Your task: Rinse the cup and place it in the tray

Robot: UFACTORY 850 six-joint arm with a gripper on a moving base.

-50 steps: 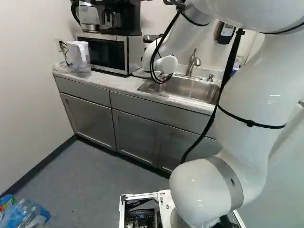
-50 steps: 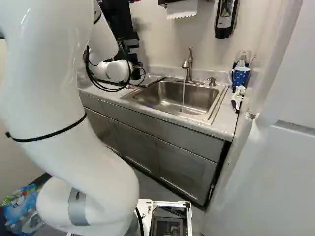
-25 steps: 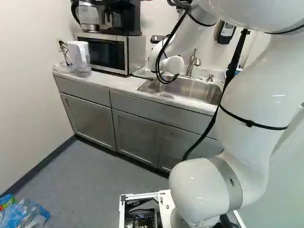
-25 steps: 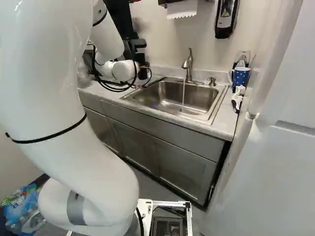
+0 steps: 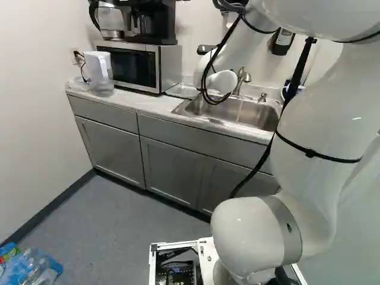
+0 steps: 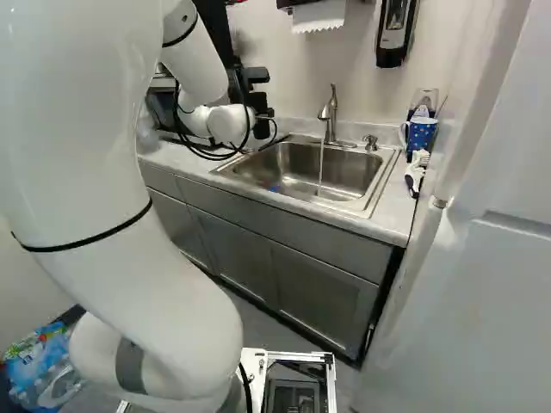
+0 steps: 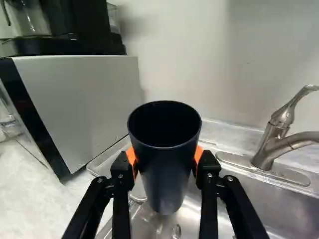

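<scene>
Between microwave [image 7: 94,104] and faucet [image 7: 268,145], wrist view: one dark cup [image 7: 167,179], mouth upward; the gripper [image 6: 262,127] holds it between two orange pads [image 7: 199,154].

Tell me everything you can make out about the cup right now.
The cup is dark, almost black, smooth and plain, with a round open rim and walls narrowing towards the base; no handle shows. Its material is unclear. It stands roughly upright, mouth up, clamped in the gripper, an orange pad against either side. It is beside the faucet. Its inside is too dark to tell whether it holds water.
</scene>
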